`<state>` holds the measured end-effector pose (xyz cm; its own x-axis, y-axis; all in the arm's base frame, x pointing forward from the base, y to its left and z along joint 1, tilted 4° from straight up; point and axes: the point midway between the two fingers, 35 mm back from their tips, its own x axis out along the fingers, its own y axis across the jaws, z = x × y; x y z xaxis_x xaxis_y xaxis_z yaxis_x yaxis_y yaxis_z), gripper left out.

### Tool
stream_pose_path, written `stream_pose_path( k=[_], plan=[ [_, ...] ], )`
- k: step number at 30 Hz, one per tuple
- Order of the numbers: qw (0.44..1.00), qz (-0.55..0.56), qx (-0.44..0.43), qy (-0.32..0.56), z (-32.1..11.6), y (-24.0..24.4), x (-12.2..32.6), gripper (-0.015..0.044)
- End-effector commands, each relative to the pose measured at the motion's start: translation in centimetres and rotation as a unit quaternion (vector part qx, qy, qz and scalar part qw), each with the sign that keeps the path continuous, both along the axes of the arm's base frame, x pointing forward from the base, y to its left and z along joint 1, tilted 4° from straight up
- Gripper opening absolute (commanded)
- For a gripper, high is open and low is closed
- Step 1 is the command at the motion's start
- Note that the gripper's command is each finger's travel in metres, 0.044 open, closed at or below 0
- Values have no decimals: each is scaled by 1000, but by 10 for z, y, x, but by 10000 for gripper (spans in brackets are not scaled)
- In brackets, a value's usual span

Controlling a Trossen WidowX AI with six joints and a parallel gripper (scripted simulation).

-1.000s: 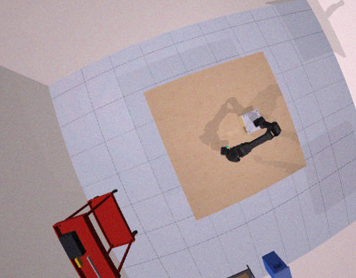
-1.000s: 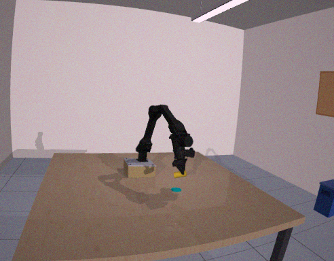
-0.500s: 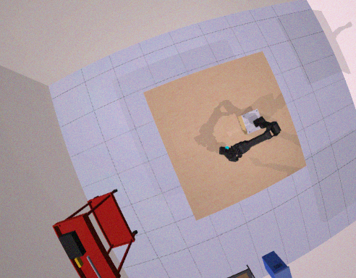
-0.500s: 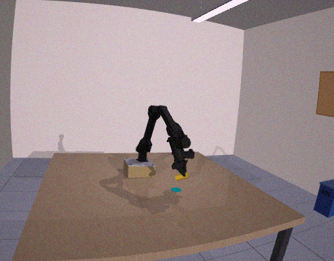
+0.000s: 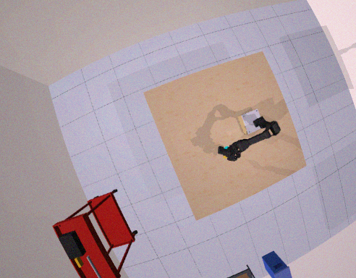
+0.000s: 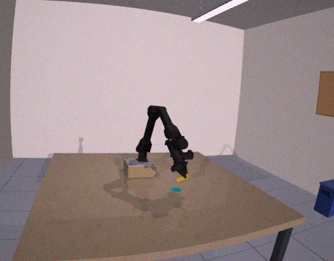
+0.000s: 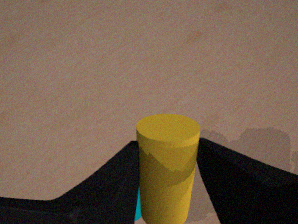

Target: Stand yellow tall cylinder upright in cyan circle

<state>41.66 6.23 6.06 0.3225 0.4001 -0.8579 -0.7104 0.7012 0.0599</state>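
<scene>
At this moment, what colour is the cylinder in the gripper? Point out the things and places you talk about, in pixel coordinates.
Plain yellow [image 6: 182, 179] [image 7: 167, 165]; the wrist view shows it best.

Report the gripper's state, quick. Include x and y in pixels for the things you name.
Gripper [image 5: 224, 153] [image 6: 185, 177] [image 7: 166, 147]: closed on the yellow cylinder [image 5: 225, 157] [image 6: 180, 179] [image 7: 165, 172], holding it tilted above the table [image 5: 181, 127] [image 6: 95, 217] [image 7: 75, 75].

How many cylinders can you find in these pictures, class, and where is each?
1. The yellow cylinder is held between the fingers of the gripper, tilted above the table. The arm could hide others from above.
</scene>
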Motion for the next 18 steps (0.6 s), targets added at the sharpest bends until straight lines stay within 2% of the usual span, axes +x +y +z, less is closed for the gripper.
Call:
stream_pose_path(
  k=[1,18],
  plan=[
    [1000,-7,15,-8,-2,-1,2,105],
    [997,-22,61,-43,-5,-3,10,105]
  ],
)
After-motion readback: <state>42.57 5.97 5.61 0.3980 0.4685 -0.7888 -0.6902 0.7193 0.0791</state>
